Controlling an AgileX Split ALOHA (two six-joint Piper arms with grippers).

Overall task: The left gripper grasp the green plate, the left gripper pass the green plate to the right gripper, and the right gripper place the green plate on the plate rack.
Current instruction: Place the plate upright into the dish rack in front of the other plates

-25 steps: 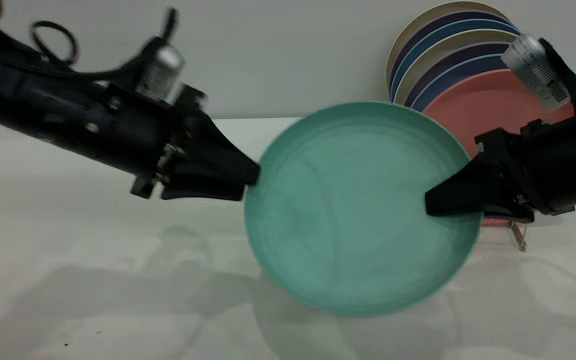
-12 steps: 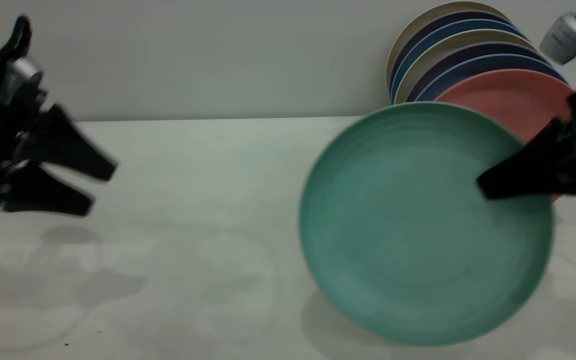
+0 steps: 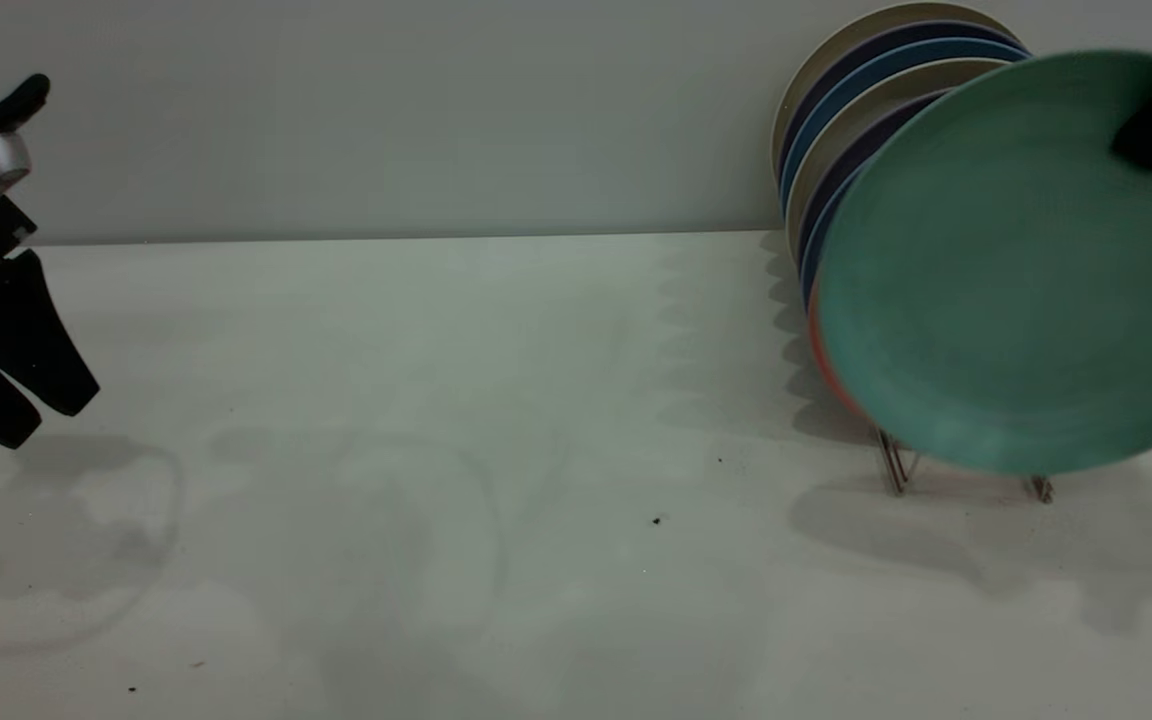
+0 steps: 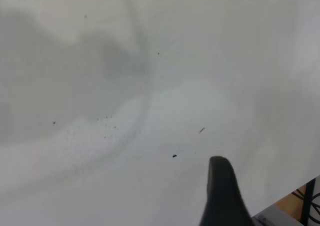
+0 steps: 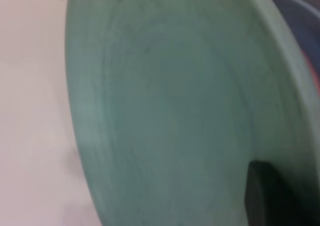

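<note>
The green plate hangs tilted at the far right, in front of the standing plates and just above the plate rack. My right gripper is shut on the plate's upper right rim; only one black finger shows on its face, the rest is out of frame. In the right wrist view the green plate fills the picture, with one finger on it. My left gripper is open and empty at the far left, well above the table. One of its fingers shows in the left wrist view.
Several plates stand in the rack behind the green plate: cream and blue ones and a sliver of the salmon-pink plate. The white table ends at a wall behind. The table's edge shows in the left wrist view.
The left gripper let go of the plate, opened and drew back to the far left. The right gripper carried the green plate right and up, in front of the racked plates.
</note>
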